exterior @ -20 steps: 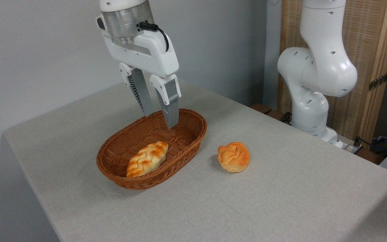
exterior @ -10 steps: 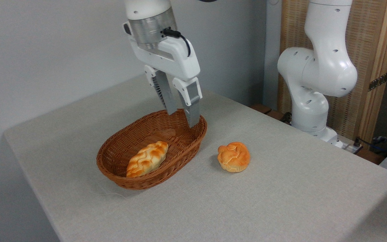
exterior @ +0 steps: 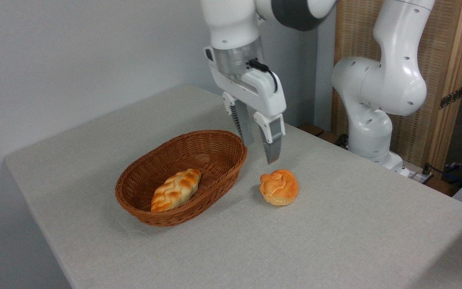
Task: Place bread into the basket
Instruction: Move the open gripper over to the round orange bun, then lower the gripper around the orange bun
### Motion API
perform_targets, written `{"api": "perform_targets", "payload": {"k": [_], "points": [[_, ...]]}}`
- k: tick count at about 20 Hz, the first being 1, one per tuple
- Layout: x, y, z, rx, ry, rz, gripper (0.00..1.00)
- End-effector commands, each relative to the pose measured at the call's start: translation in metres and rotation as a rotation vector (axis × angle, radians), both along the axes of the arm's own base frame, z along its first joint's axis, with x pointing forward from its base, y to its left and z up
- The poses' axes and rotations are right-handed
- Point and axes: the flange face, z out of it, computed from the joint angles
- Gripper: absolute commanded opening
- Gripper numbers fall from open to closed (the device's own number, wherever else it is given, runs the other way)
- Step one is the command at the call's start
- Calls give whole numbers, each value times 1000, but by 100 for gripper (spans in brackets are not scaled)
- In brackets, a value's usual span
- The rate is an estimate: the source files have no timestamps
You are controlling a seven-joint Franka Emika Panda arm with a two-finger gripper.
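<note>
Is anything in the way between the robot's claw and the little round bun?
No. The gripper hangs open just above the bun, with only air between them. The basket sits beside them to the left, clear of that path.

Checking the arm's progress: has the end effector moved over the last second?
Yes. The end effector has swung right, from above the basket to just past its right rim, now up and left of the round bun.
</note>
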Motion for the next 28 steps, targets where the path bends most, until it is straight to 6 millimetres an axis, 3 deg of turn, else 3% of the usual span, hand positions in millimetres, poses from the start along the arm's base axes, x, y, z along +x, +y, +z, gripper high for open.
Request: {"api": "perform_targets", "payload": {"k": [1,4,13,28], "points": [[-10,2,-15,-3,6,-59,100],[-15,2,-32,-4,34,-127,100],[-16,8,-54,28,51,-336,100],[-18,17,-82,24,32,-456,100]]}}
